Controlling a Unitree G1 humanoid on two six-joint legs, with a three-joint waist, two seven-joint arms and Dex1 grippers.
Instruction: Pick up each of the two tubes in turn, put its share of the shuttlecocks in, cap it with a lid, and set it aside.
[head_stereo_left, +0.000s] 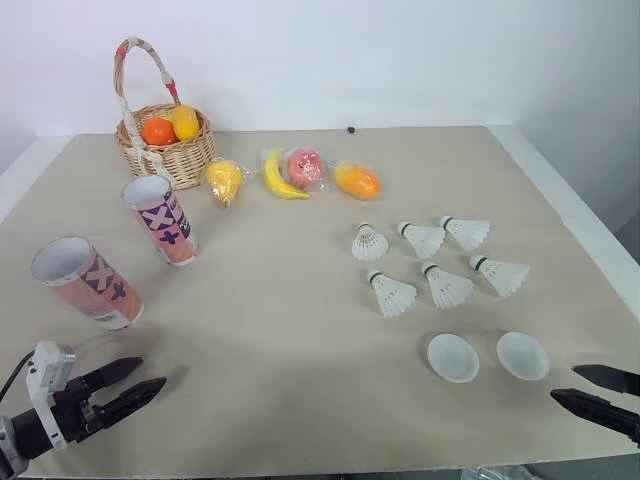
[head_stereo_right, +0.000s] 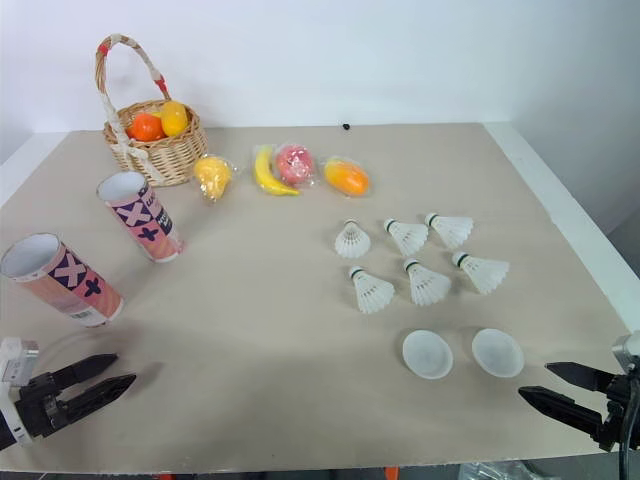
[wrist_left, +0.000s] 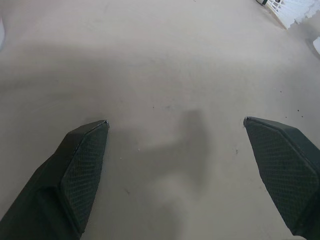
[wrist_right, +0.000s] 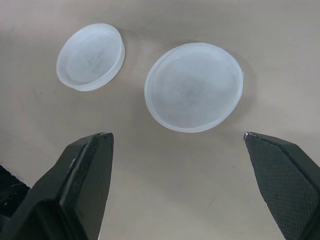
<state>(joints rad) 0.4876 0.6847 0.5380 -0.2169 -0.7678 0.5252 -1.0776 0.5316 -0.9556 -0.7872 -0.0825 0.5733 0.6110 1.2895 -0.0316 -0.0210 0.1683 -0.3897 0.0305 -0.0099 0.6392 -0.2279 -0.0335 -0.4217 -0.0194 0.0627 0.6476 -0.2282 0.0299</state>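
Hovering left gripper (head_stereo_left: 150, 372) and right gripper (head_stereo_left: 564, 383) spread, empty; I'm seeing tubes (head_stereo_left: 85, 283) at frame left unfilled, shuttlecocks (head_stereo_left: 447, 288) and lids (head_stereo_left: 453, 357) untouched.

A plain white wall (head_stereo_left: 400, 60) stands behind a wide table (head_stereo_left: 290, 340) with a matt beige top. A white rim (head_stereo_left: 565, 195) shows along the table's 2 sides, left and right, and soft even light leaves only faint shadows on it.
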